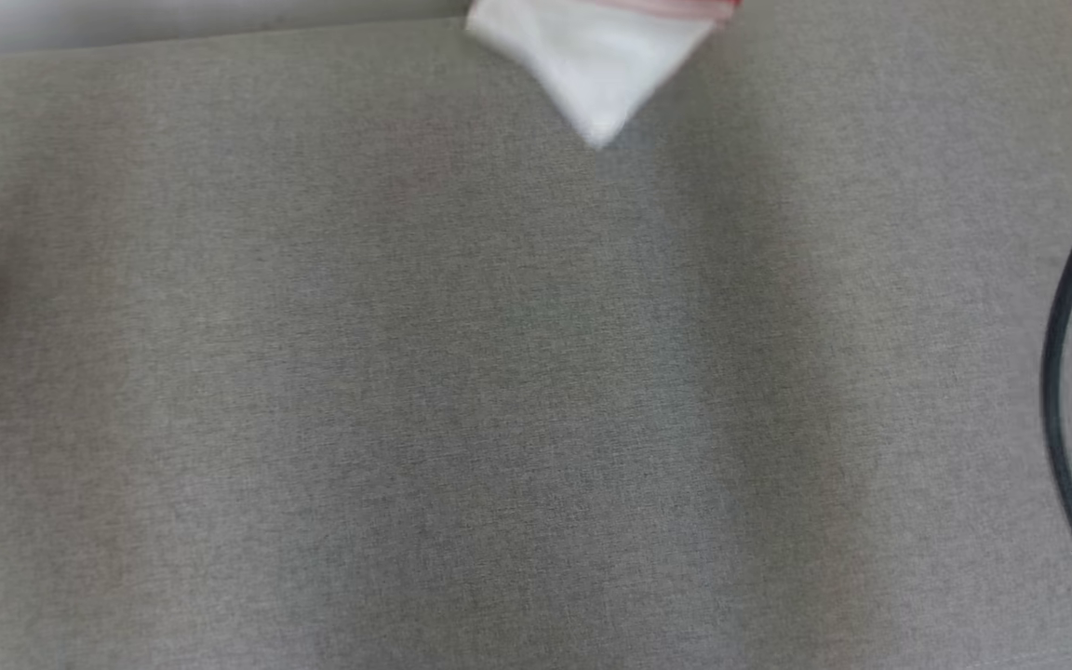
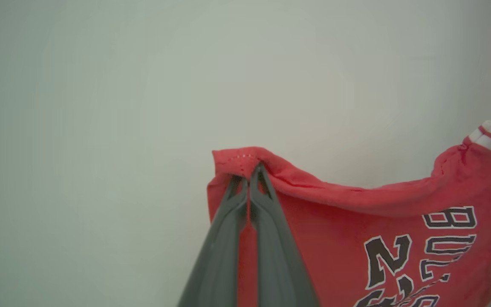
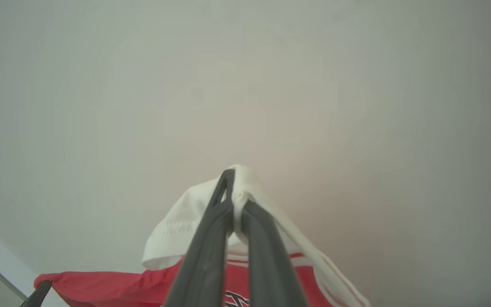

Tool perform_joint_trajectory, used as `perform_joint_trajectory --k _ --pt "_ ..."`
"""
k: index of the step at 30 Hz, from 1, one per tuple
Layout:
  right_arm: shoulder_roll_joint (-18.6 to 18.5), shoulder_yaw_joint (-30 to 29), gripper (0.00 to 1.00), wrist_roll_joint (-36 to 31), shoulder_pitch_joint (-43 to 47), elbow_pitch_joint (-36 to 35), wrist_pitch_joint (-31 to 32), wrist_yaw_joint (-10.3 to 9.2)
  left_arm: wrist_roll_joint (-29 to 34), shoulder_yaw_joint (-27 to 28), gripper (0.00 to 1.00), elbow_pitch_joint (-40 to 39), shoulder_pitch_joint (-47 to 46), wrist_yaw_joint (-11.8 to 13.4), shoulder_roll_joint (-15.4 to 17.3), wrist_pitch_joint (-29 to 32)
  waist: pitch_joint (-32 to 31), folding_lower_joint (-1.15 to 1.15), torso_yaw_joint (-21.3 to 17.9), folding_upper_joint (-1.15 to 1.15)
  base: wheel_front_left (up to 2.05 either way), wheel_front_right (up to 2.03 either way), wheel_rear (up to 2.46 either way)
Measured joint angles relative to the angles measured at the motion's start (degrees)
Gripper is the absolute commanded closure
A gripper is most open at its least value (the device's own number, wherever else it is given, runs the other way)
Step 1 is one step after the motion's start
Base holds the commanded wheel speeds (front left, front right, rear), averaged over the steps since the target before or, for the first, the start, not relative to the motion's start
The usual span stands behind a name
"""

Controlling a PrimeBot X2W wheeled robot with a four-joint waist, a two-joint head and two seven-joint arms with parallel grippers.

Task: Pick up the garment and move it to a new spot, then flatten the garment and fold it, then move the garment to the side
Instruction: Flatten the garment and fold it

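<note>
**A:** Jaw state?

**B:** Left gripper (image 2: 249, 172): jaws pressed together, pinching the red hem corner of the jersey (image 2: 335, 238). The cloth folds over both tips. Right gripper (image 3: 236, 189): jaws also closed, pinching a bunched white sleeve (image 3: 173, 232) of the same jersey.

**A:** What's around them?

**B:** A plain pale wall (image 2: 100, 106) sits behind both grippers in the wrist views. In the left wrist view the fingers hide a strip of red cloth. In the right wrist view they cover the middle of the sleeve and part of the red panel. At the lower left of the right wrist view, a dark fingertip holds the far red corner. The head view shows a grey fabric table (image 1: 536, 391) and a dark cable (image 1: 1065, 326) curving down the right edge.

**A:** Where's the garment relative to the jaws?

**B:** It hangs below and between the two pinch points, with the top edge sagging from the left grip towards the sleeve. The black-and-white lettering (image 2: 403, 260) faces the left wrist camera, tilted; "BU" and a "2" are readable. From the head camera, a white sleeve point dips in at top centre above the table and a sliver of red shows at the left edge. I can't tell if either touches the surface.
</note>
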Motion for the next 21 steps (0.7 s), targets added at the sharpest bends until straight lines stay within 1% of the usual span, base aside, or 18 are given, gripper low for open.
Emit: perform_joint_trajectory --k 4,6,9,13,17,21 --pt "-0.9 1.0 1.00 -1.2 -4.4 1.4 -3.7 0.00 -0.6 0.7 1.00 2.5 -4.1 0.0 -1.9 -3.4 0.3 0.00 -0.2 0.00 0.00 0.00 0.00" --pt "-1.4 2.4 1.00 -1.9 -5.6 1.3 -4.3 0.00 -0.7 0.3 1.00 3.9 -5.5 0.0 -2.4 -4.3 0.8 -0.02 0.0 -0.01 0.00 0.00 0.00" --pt "-2.2 3.2 1.00 -1.0 -5.9 1.6 -5.0 0.00 -0.7 -0.2 1.00 5.9 -6.2 0.0 -2.3 -5.6 2.1 -0.02 0.2 -0.01 0.00 0.00 0.00" --pt "-2.1 4.4 1.00 1.1 -5.6 2.1 -3.6 0.00 -1.7 0.1 1.00 8.3 -6.2 0.0 -1.9 -7.0 4.5 0.00 0.4 -0.01 0.00 0.00 0.00" --pt "-2.5 5.8 1.00 4.0 -3.3 0.9 -1.7 0.00 -2.9 0.0 1.00 8.7 -5.4 0.0 -1.5 -9.2 6.9 0.00 0.5 -0.01 0.00 0.00 0.00" --pt "-2.9 7.9 1.00 7.3 3.4 -2.8 -1.7 0.00 -5.4 -1.5 1.00 6.8 0.7 0.0 -0.8 -12.3 8.1 0.01 0.5 0.00 0.00 0.00 0.00"
